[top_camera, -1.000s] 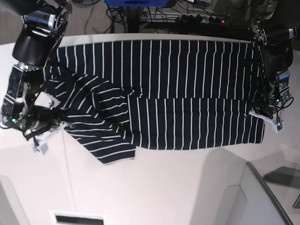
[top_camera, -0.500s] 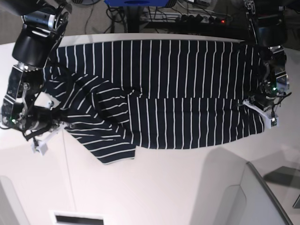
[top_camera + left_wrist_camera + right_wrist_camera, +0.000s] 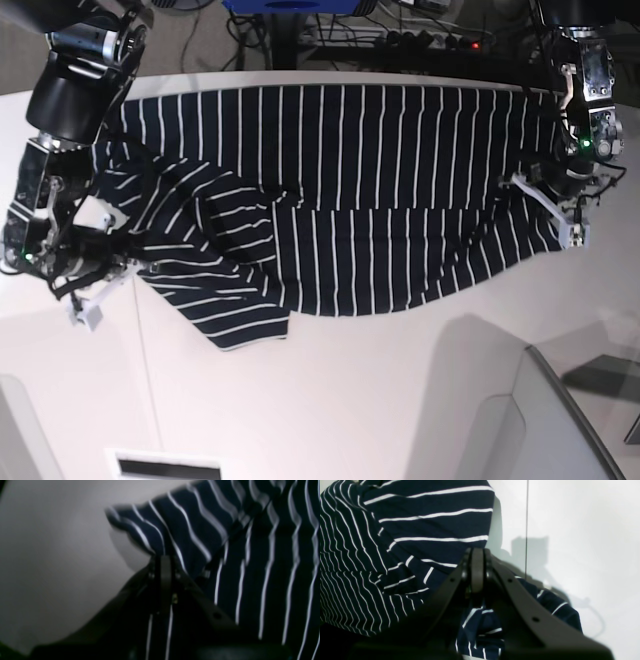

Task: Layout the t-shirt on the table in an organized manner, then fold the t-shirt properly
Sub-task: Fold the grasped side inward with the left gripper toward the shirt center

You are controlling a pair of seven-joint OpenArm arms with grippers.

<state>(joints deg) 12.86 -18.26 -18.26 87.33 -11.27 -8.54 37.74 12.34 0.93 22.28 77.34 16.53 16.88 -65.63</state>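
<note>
The dark navy t-shirt point(image 3: 380, 200) with thin white stripes lies spread across the white table point(image 3: 350, 400), with one sleeve folded over at the left. At the shirt's right end, my left gripper point(image 3: 568, 232) is shut on the lower hem corner and holds it lifted off the table. The left wrist view shows the jaws of that gripper point(image 3: 162, 557) pinched on the raised striped t-shirt point(image 3: 190, 525). My right gripper point(image 3: 122, 268) is shut on the bunched sleeve side of the shirt. In the right wrist view this gripper point(image 3: 477, 552) clamps the t-shirt point(image 3: 420, 530).
A thin seam line point(image 3: 527, 517) runs across the table beside the right gripper. Cables and a power strip point(image 3: 430, 40) lie behind the far table edge. A grey angled panel point(image 3: 520, 420) sits at the lower right. A white slot point(image 3: 165, 465) is at the bottom.
My left gripper has moved up and toward the far table edge with the hem corner, lifting it and pulling the shirt's lower right edge toward the far side. The right arm has stayed still.
</note>
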